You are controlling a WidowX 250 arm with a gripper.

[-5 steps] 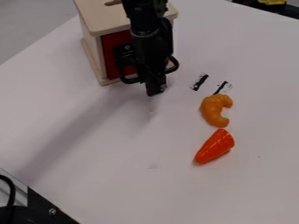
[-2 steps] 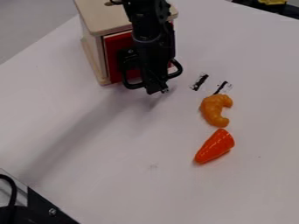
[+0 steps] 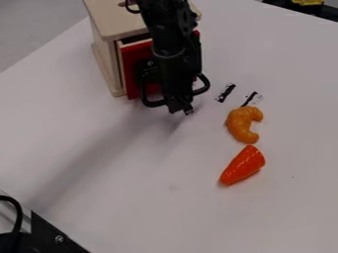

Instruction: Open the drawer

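Note:
The black gripper [image 3: 180,109] hangs down in front of the wooden box [image 3: 117,19] at the upper left, its tips low over the white table. Behind it, the red drawer front [image 3: 133,57] stands slightly out from the box, with a dark gap along its top edge. A black looped handle [image 3: 153,103] on the drawer front shows on both sides of the gripper. The arm covers the middle of the drawer front and handle. Whether the gripper touches the handle is hard to tell.
An orange croissant-shaped toy [image 3: 241,123] lies right of the gripper, and an orange-red cone-shaped toy [image 3: 243,165] lies below it. Two black marks are on the table [image 3: 151,207] near the croissant shape. A black-and-metal fixture [image 3: 49,237] occupies the lower left corner.
The red drawer front has come outward from the box, toward the lower right, and the gap above it has widened. The gripper has moved slightly the same way with it.

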